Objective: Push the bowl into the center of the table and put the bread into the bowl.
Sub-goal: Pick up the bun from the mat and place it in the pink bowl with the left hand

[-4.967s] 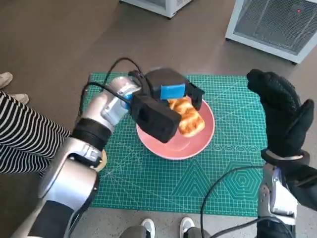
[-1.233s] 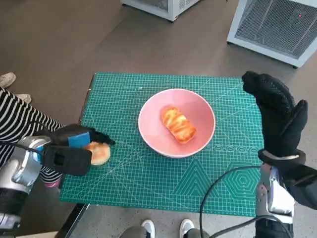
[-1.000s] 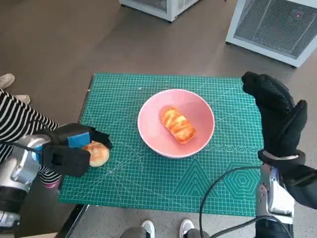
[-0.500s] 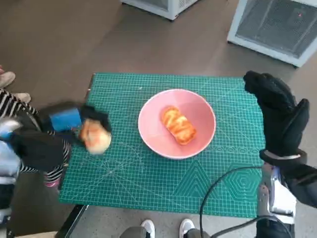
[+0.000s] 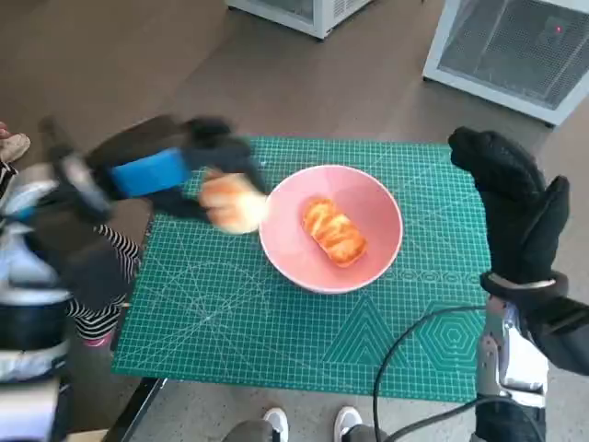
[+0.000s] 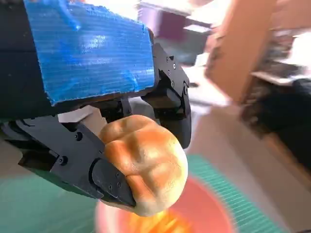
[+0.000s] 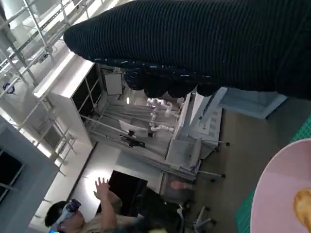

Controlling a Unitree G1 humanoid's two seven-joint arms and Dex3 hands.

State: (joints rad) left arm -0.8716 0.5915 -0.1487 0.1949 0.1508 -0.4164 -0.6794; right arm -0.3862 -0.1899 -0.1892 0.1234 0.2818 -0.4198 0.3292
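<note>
**One roll in, the second on its way**

One piece of bread (image 5: 334,231) already lies inside the pink bowl (image 5: 379,262), which sits near the middle of the green cutting mat (image 5: 276,322). A second ago I had my left hand (image 5: 170,175) low at the mat's left edge, closed on the round bun (image 5: 232,203); now it has lifted and swung across, and the bun hangs just beside the bowl's left rim, above the mat. In the left wrist view the black fingers (image 6: 104,177) are clamped round the bun (image 6: 146,170), with the bowl (image 6: 209,218) blurred beneath. My right hand (image 5: 520,216) stands upright beyond the bowl's right side, fingers apart, holding nothing. I judge the push done; only carrying the bun over the rim and letting go remains.
</note>
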